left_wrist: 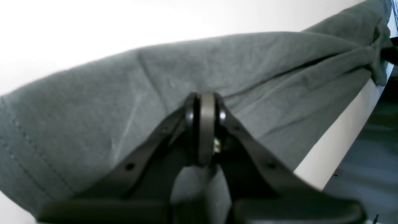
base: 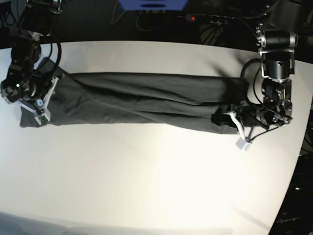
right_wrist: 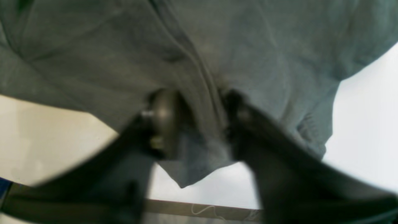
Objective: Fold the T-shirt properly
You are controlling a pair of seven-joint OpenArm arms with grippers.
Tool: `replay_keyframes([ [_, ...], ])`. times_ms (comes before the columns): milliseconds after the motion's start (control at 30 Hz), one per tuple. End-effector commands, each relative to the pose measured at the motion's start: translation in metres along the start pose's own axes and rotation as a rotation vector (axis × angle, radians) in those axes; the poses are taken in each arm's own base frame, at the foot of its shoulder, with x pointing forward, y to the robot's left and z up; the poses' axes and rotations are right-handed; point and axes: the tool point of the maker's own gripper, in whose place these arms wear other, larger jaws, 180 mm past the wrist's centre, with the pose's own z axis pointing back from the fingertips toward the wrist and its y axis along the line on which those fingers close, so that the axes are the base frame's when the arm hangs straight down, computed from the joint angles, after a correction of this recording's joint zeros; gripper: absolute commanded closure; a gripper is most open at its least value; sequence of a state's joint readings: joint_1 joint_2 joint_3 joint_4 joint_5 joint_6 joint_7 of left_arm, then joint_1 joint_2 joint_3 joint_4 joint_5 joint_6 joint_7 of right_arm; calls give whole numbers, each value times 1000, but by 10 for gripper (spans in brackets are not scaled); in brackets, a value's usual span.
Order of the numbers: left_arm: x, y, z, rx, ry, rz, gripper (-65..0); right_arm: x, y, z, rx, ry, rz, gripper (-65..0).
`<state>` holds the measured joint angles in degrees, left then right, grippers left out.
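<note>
The dark charcoal-grey T-shirt lies pulled out into a long, wrinkled band across the white table. In the base view my left gripper holds its right end and my right gripper is part open over its left end. In the left wrist view my left gripper is pinched shut on a fold of the T-shirt, with stitched hem lines at the left. In the right wrist view, which is blurred, my right gripper has a bunched ridge of the T-shirt between its fingers. No neck label shows.
The table's edge runs close beside my left gripper, with dark floor beyond it. Another table edge shows under my right gripper. Behind the table are cables, a power strip and a blue object.
</note>
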<state>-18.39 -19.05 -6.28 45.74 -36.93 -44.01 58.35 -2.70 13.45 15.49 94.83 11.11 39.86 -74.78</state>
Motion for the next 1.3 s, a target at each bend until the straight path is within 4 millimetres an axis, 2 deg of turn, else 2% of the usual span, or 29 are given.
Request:
replay_keyframes([
  [0,-76,35,9,175,325,20,-37,8,-9,7,-26,-26,6,-100],
  [33,-76,35,9,175,325,20,-37,9,-9,7,-27,-27,8,-67],
  [100,-76,35,8,173,325,20,-37,10,-10,8,-31,-31,10,-46],
  [200,-76,35,8,173,325,20,-37,11,-13,9,-40,-27,30,-46],
  [567,-76,35,8,173,325,20,-37,47,-12,16,-67,-49,184,-41],
  [833,-75,35,8,173,324,19,-37,78,-10,42,-131,-117,284,-41],
  [1033,-75,35,8,173,324,19,-37,80,-11,47,-145,-114,289,-46],
  [1133,-75,35,8,173,324,19,-37,75,-12,43,-138,-96,278,-103],
  [1267,-74,35,8,174,321,18,-37,59,-16,29,-108,-44,232,-281],
])
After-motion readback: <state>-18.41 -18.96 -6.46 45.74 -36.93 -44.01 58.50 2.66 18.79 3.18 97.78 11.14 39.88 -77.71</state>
